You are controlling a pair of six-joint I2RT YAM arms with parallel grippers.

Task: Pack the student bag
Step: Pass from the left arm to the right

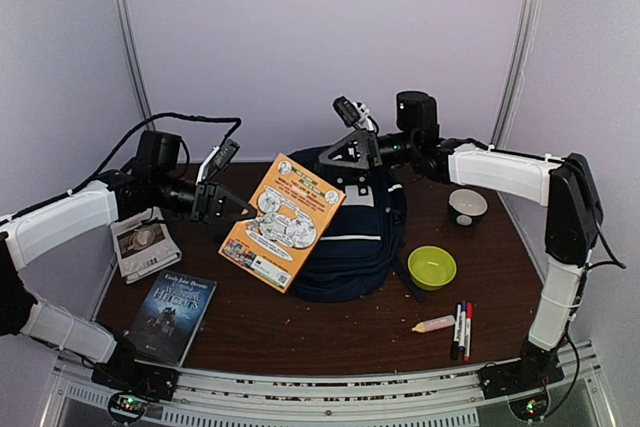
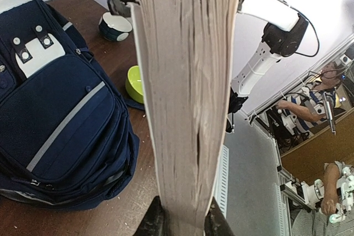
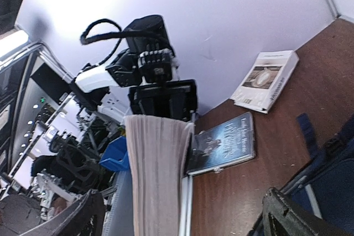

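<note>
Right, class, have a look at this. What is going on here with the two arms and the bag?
The left arm's fingers are clamped on an orange book, holding it up off the table at the left side of the navy student bag. The right arm's fingers hang open over the bag's top end, gripping nothing. The book is not in the bag yet. A dark book, a green bowl and markers lie around it.

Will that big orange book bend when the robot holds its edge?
Probably not much: the orange book looks thick, and its pages stand straight in the left gripper. It is likely heavy, so it could slip or tilt.
</note>
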